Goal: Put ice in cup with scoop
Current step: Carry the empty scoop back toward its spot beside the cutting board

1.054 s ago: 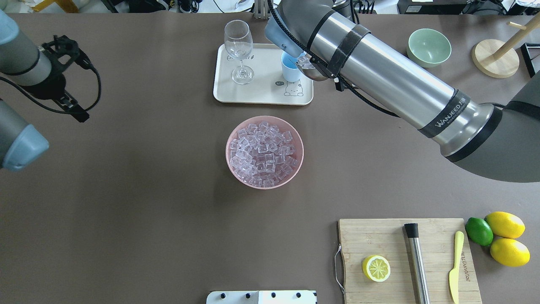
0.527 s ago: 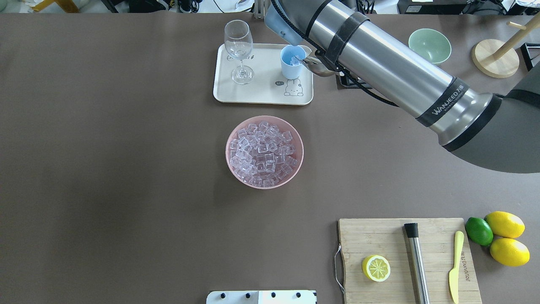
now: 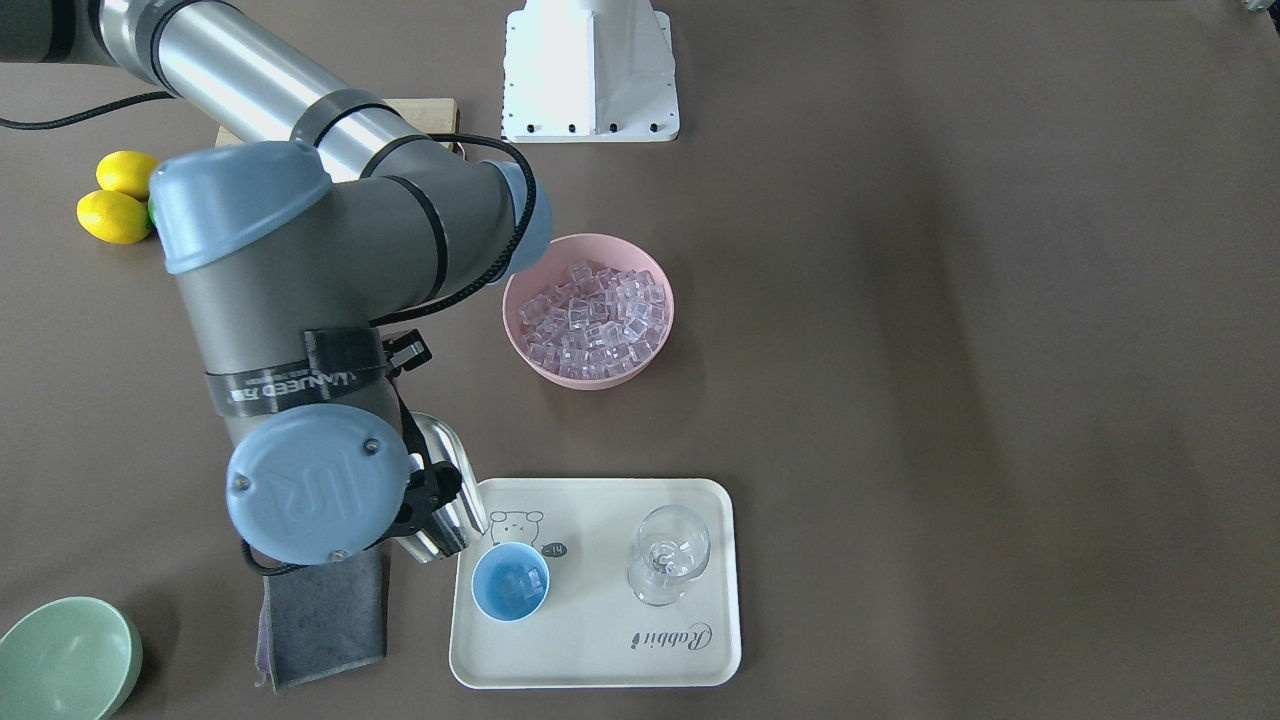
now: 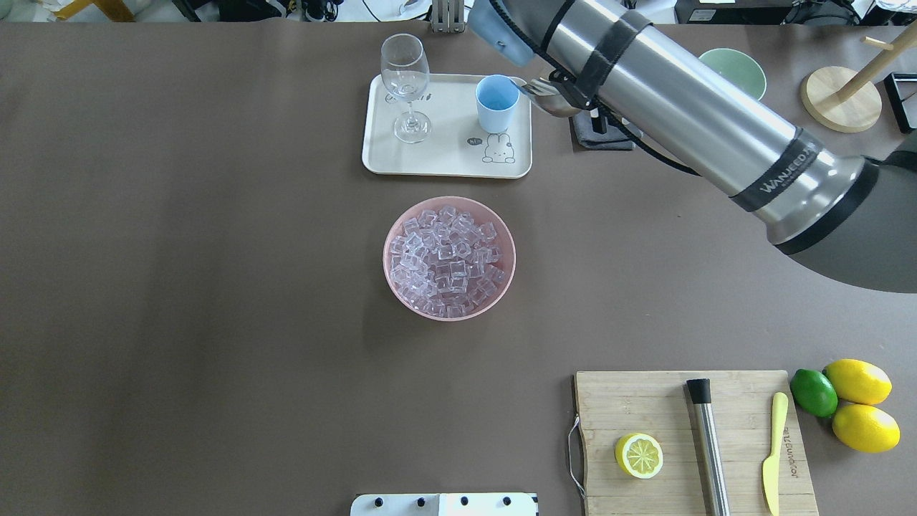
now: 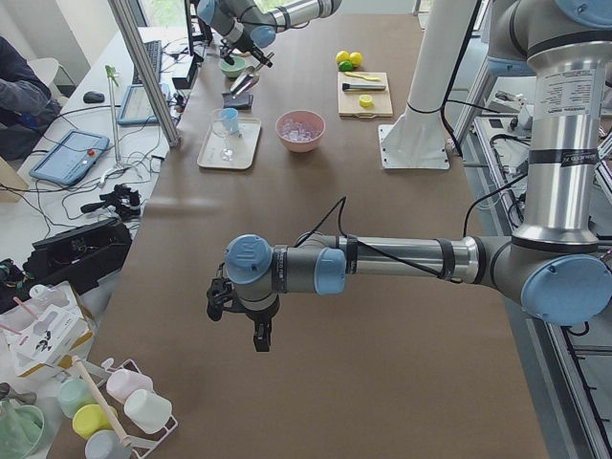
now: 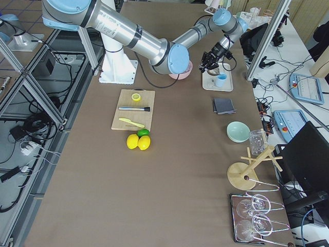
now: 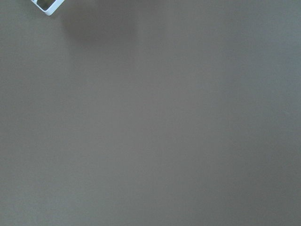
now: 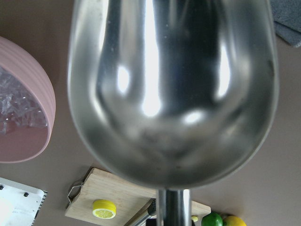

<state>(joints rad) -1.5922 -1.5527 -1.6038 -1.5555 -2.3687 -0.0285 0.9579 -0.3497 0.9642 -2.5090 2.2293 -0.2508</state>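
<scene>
Tray (image 4: 444, 154): cup (image 4: 496, 115) and stemmed glass (image 4: 405, 72) are stood on it, cup to the right. Bowl (image 4: 387, 251), ice (image 4: 448, 258) contained, is set nearer the robot. Scoop (image 4: 550, 102) is held just right of the cup.

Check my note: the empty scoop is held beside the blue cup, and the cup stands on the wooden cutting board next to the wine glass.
One mistake: the cup stands on the cream tray, not the cutting board, next to the wine glass; the overhead view shows it. The scoop is empty.

The right gripper (image 6: 211, 59) hangs by the far tray (image 6: 209, 85), where the cup (image 6: 221, 80) stands; a grey cloth (image 6: 223, 105) lies just right of the tray.
</scene>
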